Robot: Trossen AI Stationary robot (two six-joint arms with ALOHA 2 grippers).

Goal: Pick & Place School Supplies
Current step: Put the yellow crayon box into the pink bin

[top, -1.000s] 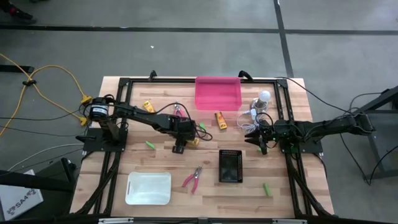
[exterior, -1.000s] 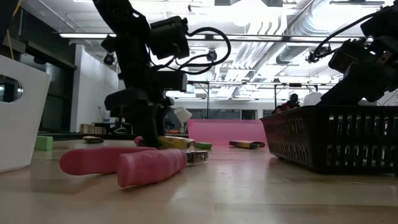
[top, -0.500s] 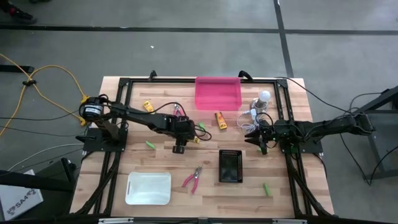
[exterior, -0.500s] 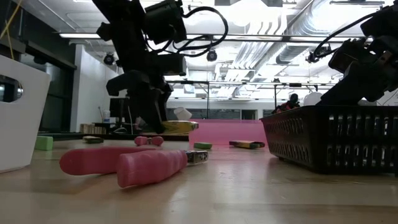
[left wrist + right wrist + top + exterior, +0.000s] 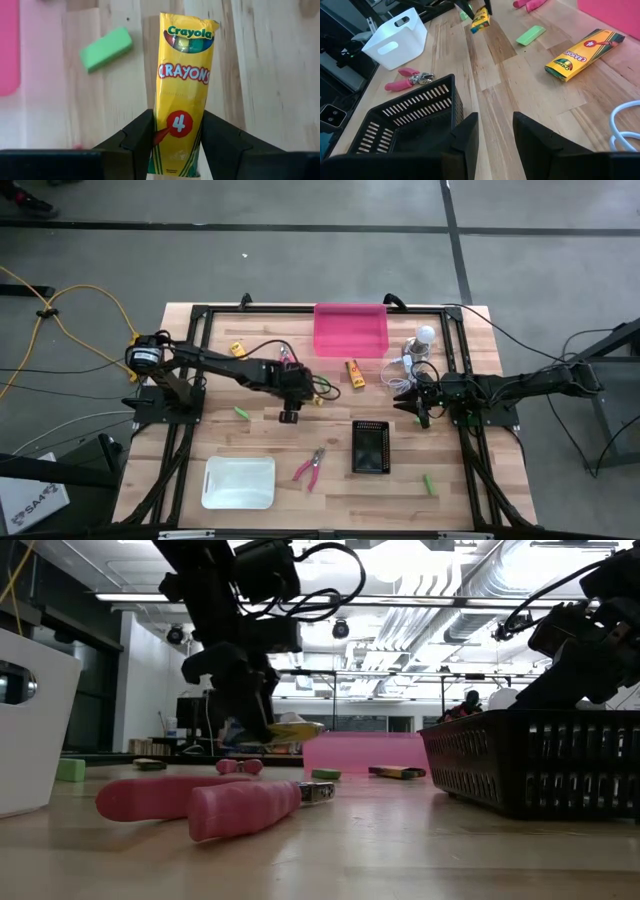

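Observation:
My left gripper (image 5: 298, 397) hangs over the table's middle, shut on a yellow Crayola crayon pack (image 5: 182, 75) that shows lifted in the low view (image 5: 295, 729). A green block (image 5: 106, 48) lies on the wood just beyond it. My right gripper (image 5: 495, 130) waits open at the right side (image 5: 416, 407), touching nothing. A second crayon pack (image 5: 584, 54) lies flat in front of the pink bin, a third (image 5: 238, 350) lies far left. Pink pliers (image 5: 310, 467) lie near the black basket, another pair (image 5: 287, 358) sits farther back. Other green blocks (image 5: 242, 413) (image 5: 429, 482) lie flat. My left gripper pinches the crayon pack between its two fingers (image 5: 137, 135) at the bottom end (image 5: 176, 142), opposite the Crayola label. It comes from above, slanting from the table's left, and the pack sticks out forward along the fingers. The pack is lifted clear of the table, roughly level.
A pink bin (image 5: 350, 328) stands at the far edge, a black mesh basket (image 5: 370, 447) right of centre and a white bin (image 5: 239, 482) near left. A white bulb with coiled cable (image 5: 420, 340) sits far right. A black frame runs around the table.
My left gripper has risen from the table top with the crayon pack in its hold and drifted slightly toward the far edge. The pack, which lay at table height a second ago, now hangs clear above the wood.

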